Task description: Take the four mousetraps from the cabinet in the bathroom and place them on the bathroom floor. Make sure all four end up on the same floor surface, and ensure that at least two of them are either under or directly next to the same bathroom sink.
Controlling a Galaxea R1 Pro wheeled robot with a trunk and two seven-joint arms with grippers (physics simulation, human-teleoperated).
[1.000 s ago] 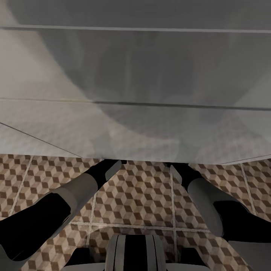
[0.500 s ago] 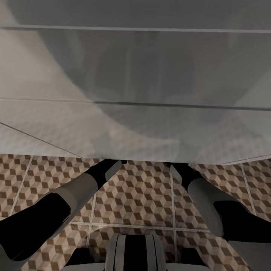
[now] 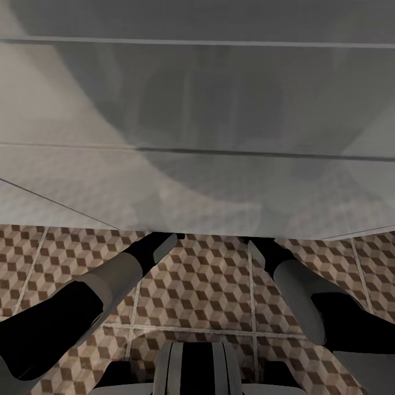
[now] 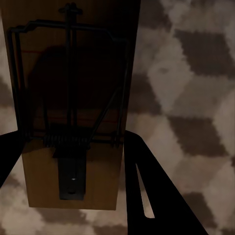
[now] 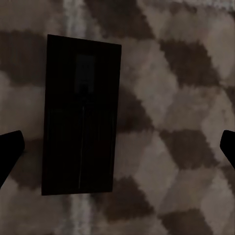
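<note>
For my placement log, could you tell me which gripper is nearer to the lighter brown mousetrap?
Left. The left gripper clasps the lighter mousetrap between its fingers; the right gripper hangs open above a darker mousetrap on the floor.

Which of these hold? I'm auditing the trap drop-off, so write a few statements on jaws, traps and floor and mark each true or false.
The left jaws grip a brown trap by its sides. True.
The right jaws are shut on a dark trap. False: they gape, and it lies on the floor between them.
The floor is plain white. False: cube-patterned brown and beige.
The left arm and right arm reach under a pale surface. True.
</note>
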